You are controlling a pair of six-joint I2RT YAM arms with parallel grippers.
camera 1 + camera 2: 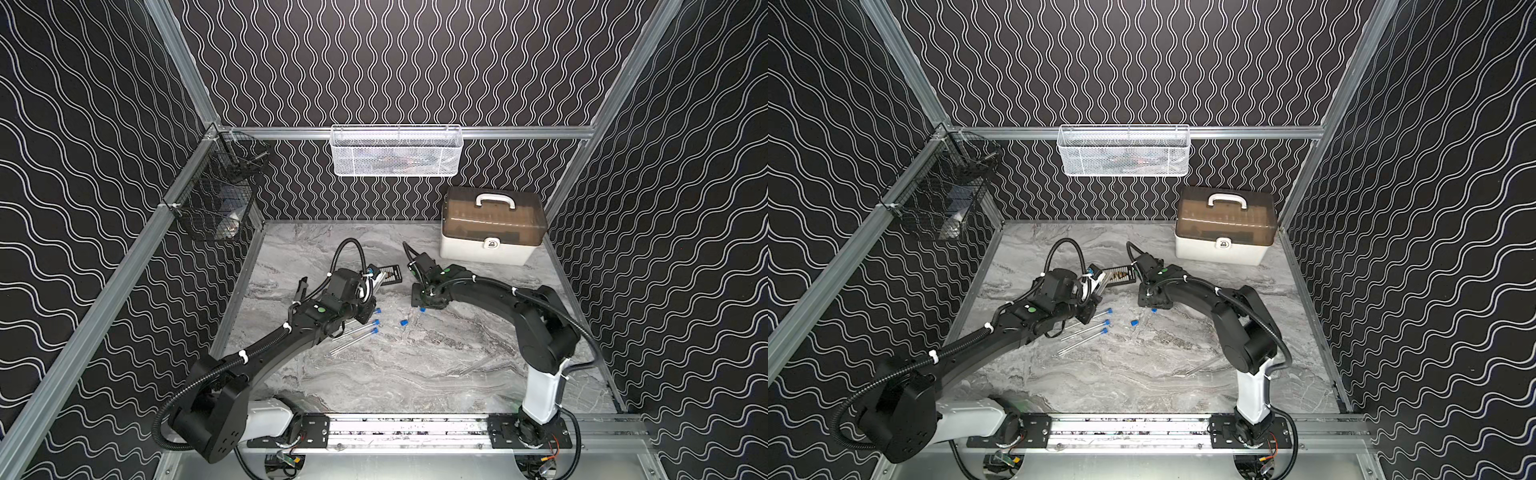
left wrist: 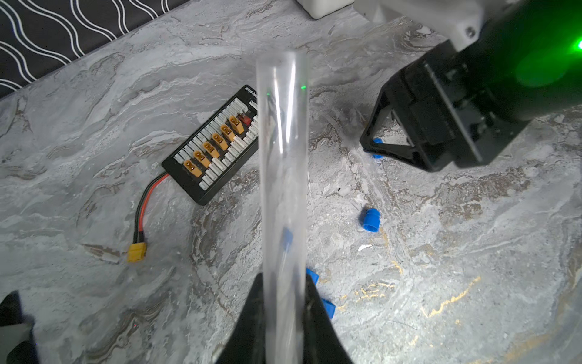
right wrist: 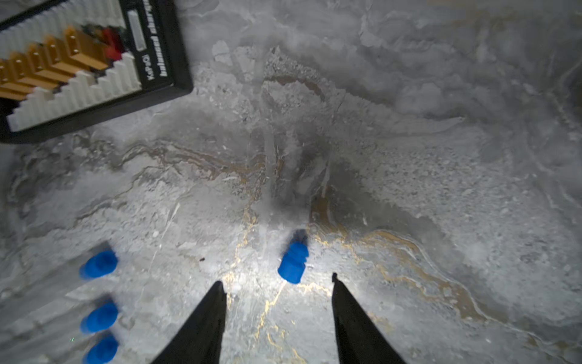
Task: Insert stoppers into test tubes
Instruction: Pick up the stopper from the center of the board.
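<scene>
Stock taken from my remote station.

1. Capped tubes (image 1: pixel 357 340): three, side by side on the desk (image 1: pixel 415 374). Their long axes were parallel and slanted, with the blue ends toward the desk's middle. I booked these as done.
2. Held tube (image 2: pixel 282 189): bare, pinched in the left tool (image 2: pixel 283 277). Its axis ran across the tool. What looked like the open mouth faced away from the wrist, toward the board (image 2: pixel 217 145).
3. Near stopper (image 3: pixel 293 261): on its side on the desk, just ahead of the right tool (image 3: pixel 276 280), whose jaws stood spread and empty. The cap faced the tips and the stem pointed away, with the axis nearly in line with the tool.
4. Spare stopper (image 1: pixel 403 322): loose, between the capped tubes and the right tool.
5. Fifth tube (image 1: pixel 476 367): faint; it seemed to lie bare near the right arm.

Balance, as I judged it: three of five finished. Two tubes and two stoppers were left, and the near stopper had not been picked up.
</scene>
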